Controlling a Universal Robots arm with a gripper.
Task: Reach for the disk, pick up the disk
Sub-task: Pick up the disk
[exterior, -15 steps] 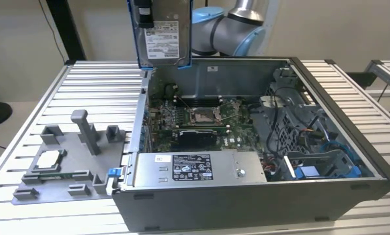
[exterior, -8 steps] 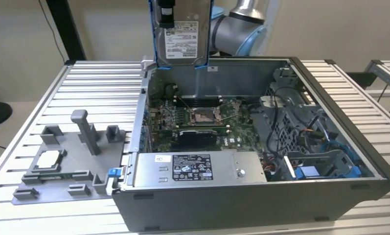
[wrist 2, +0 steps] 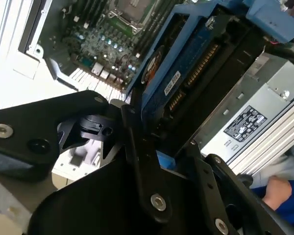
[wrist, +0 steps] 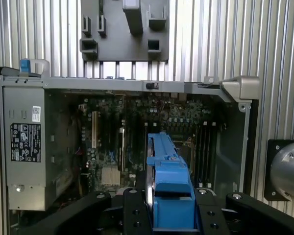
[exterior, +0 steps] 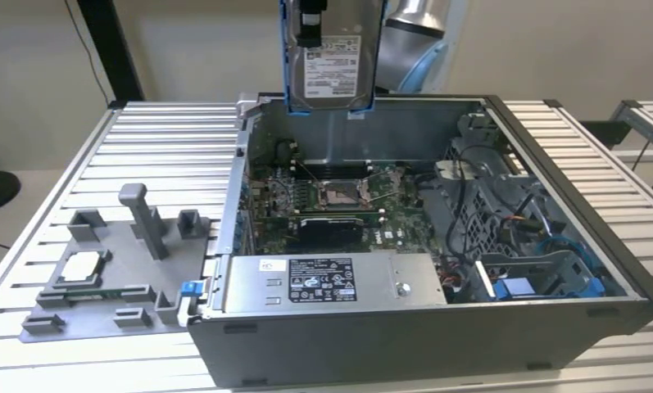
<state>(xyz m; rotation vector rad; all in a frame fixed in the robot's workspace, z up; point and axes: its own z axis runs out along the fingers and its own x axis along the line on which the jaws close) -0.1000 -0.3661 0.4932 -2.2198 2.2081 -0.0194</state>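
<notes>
The disk [exterior: 332, 70] is a silver-grey hard drive with a white label and a blue plastic frame. It hangs upright above the back wall of the open computer case [exterior: 414, 336]. My gripper [exterior: 310, 18] is shut on its upper end. In the first wrist view the disk's blue frame [wrist: 169, 176] sits edge-on between the two black fingers [wrist: 133, 211], with the motherboard far below. The second wrist view has the disk [wrist 2: 183, 68] clamped between the black fingers [wrist 2: 137, 147], its connector edge facing the camera.
Inside the case lie the motherboard [exterior: 326, 196], a grey power supply box [exterior: 326, 282] with a sticker, and cables with blue parts [exterior: 523, 286]. A grey fixture plate [exterior: 119, 270] holding a white chip [exterior: 77, 266] lies on the slatted table. A hand in a blue sleeve [wrist 2: 278, 192] is near the case.
</notes>
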